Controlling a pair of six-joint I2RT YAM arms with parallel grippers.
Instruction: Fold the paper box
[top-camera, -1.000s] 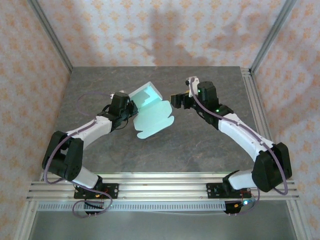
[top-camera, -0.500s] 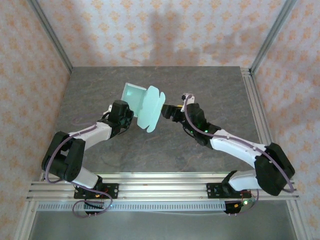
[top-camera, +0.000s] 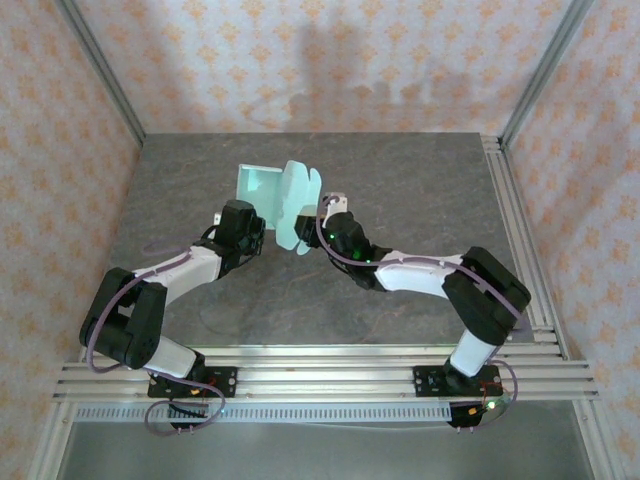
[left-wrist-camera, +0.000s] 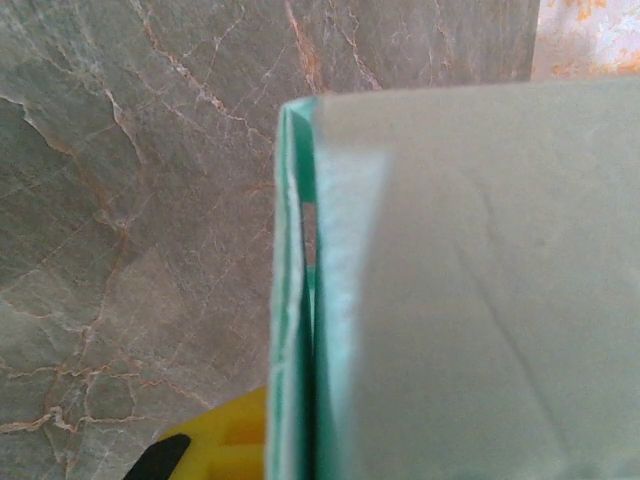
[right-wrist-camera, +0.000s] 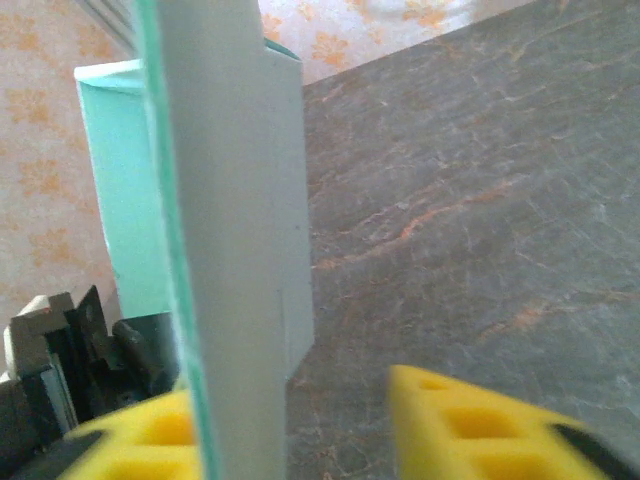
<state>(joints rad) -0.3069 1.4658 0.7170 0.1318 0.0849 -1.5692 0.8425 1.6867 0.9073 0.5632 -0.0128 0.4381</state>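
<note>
Reaching in from the 7 o'clock corner of the grey marbled table (top-camera: 430, 180), the left arm (top-camera: 185, 265) stretches toward the middle. The left gripper (top-camera: 254, 232) ends at the 7 o'clock edge of the paper box (top-camera: 262, 190). It grips the card there. In the left wrist view one yellow finger (left-wrist-camera: 215, 452) lies tight against the folded edge, and the other finger is hidden behind the pale panel, so I cannot see how narrow the gap is.

The box is raised off the table, a little toward 11 o'clock from the table's centre. It is half folded. A brighter mint panel faces up on the left. A paler flap with a wavy top edge stands nearly on edge to its right, and the two meet in a crease between them.

At 4 o'clock of the box comes the right gripper (top-camera: 318, 228). The right arm (top-camera: 430, 275) sweeps in low from the 5 o'clock corner with its elbow bent out to the right. Its jaws are partly open and closing. In the right wrist view the yellow fingers (right-wrist-camera: 480, 425) stand apart. The upright flap rises between them, close against the left-hand finger. Bare table shows in the gap before the right-hand one.
</note>
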